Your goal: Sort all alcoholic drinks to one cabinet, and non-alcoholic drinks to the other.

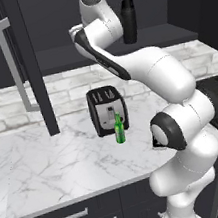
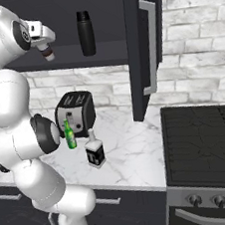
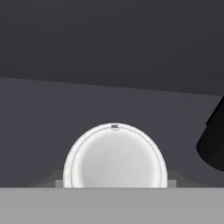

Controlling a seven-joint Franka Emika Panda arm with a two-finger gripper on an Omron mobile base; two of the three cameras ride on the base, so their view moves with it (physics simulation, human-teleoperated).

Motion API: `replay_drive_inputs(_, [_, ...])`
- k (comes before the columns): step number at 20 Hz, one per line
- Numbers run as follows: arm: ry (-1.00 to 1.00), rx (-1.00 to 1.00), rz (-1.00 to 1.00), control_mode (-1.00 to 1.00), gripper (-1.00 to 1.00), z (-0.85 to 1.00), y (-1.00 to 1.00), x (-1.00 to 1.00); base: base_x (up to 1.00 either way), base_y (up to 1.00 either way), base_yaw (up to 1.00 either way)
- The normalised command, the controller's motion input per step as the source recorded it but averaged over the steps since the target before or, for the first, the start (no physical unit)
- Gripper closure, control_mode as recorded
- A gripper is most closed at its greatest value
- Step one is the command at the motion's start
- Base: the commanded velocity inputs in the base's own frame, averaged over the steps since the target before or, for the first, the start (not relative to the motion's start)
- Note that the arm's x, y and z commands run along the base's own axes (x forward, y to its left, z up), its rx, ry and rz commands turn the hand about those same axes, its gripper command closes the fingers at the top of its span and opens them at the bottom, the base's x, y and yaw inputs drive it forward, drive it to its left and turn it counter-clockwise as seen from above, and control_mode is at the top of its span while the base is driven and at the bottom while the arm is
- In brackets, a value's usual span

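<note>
You have the flask (image 2: 85, 33) standing on the open cabinet's shelf (image 2: 102, 55), with the coffee cup (image 2: 48, 53) to its left just above the shelf's front edge. On the counter (image 2: 125, 153) below, the toaster (image 2: 74, 113) sits back toward the wall, the beer bottle (image 2: 70, 135) just in front of it. The squat bottle (image 2: 94, 149) stands right of the beer bottle, nearer the counter's front edge.

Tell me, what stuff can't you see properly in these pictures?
- Coffee cup: in the hand view its lower part is hidden behind the gripper's grey body, so its sides stay hidden.
- Gripper: its fingers are mostly hidden behind the cup in the right base view.
- Squat bottle: the fine print on its label is too small to read.
- Black flask: cut off by the hand view's right edge.
</note>
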Motion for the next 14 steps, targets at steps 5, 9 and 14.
replay_drive_inputs(5, [-0.01, 0.00, -0.02, -1.00, 1.00, -0.05, 0.00, 0.07, 0.00, 0.00, 0.00])
replay_drive_inputs(9, [-0.01, 0.00, -0.01, -1.00, 1.00, -0.02, 0.00, 0.06, 0.00, 0.00, 0.00])
replay_drive_inputs(14, [0.00, 0.00, -0.01, -1.00, 1.00, -0.04, 0.00, 0.09, 0.00, 0.00, 0.00])
